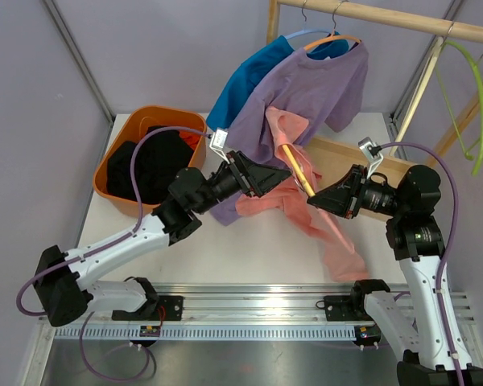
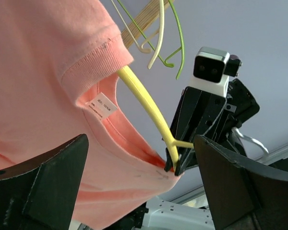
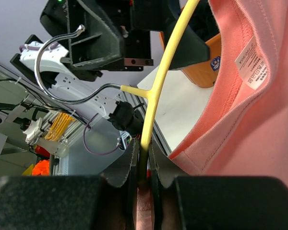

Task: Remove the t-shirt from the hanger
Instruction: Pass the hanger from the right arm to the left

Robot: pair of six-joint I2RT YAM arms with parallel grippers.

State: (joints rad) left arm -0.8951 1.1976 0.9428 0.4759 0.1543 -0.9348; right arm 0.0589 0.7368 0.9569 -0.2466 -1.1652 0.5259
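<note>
A pink t-shirt [image 1: 306, 213] hangs on a yellow hanger [image 1: 298, 169] held in mid-air over the table, its lower part trailing to the tabletop. My right gripper [image 1: 312, 201] is shut on the hanger's shoulder, with pink cloth pinched beside it; in the right wrist view the gripper [image 3: 144, 160] clamps the yellow hanger [image 3: 168, 52] next to the shirt collar [image 3: 259, 134]. My left gripper [image 1: 278, 178] is open, facing the shirt from the left. In the left wrist view the gripper [image 2: 140, 143] has its jaws wide apart around the pink cloth [image 2: 48, 72], the hanger [image 2: 144, 100] just beyond.
A purple t-shirt [image 1: 314, 88] and a blue one [image 1: 245, 80] hang from the wooden rail [image 1: 386, 16] behind. A green hanger [image 1: 479, 104] hangs at the right. An orange basket [image 1: 117, 153] of black clothes stands at the back left. A wooden base board [image 1: 338, 153] lies behind the grippers.
</note>
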